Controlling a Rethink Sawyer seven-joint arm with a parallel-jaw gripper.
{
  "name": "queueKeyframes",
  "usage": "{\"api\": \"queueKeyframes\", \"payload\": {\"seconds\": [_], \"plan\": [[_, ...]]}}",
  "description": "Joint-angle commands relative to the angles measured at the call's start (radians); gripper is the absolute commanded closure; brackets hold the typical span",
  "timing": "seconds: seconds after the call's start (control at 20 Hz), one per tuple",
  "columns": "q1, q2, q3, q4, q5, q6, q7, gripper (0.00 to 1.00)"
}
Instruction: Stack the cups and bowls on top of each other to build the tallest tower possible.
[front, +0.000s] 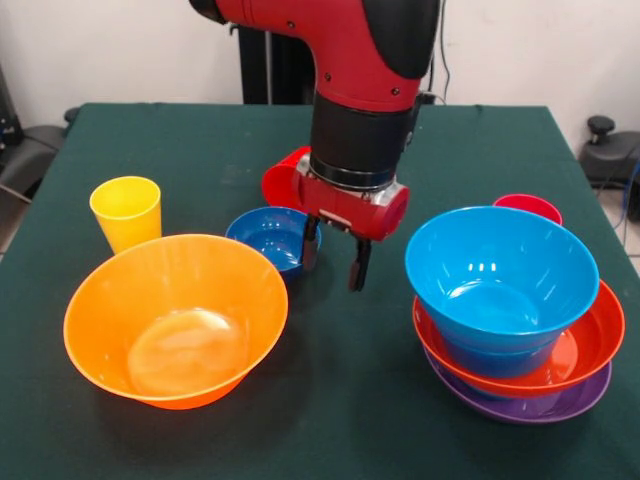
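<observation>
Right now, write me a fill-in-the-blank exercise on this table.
1. The lowest bowl of the tower is ____.
2. The cup left of the orange bowl's far rim is ____.
3. The open claw hangs beside the small ____ bowl.
Missing words: purple; yellow; blue

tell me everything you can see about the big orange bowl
The orange bowl is the widest dish on the table, glossy, slightly see-through plastic with steep flared walls and a flat round bottom. It stands upright and empty on the green cloth at the near left corner, on its own, not stacked. The yellow cup stands just behind it and a small blue bowl behind its right rim.
</observation>
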Motion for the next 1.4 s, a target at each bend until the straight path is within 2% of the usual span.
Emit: {"api": "queueKeyframes", "payload": {"seconds": [0.05, 0.35, 0.75, 0.9, 1.15, 1.4], "plan": [[0.003, 0.069, 0.045, 0.042, 0.023, -0.052, 0.179, 0.0], [0.008, 0.055, 0.03, 0.065, 0.033, -0.047, 0.171, 0.0], [0.02, -0.104, 0.007, 0.173, 0.034, 0.065, 0.146, 0.0], [0.031, -0.139, 0.009, 0.215, 0.045, 0.085, 0.159, 0.0], [0.034, -0.147, 0.032, 0.286, 0.065, 0.037, 0.177, 0.0], [0.029, -0.102, 0.036, 0.29, 0.061, -0.029, 0.169, 0.0]]}}
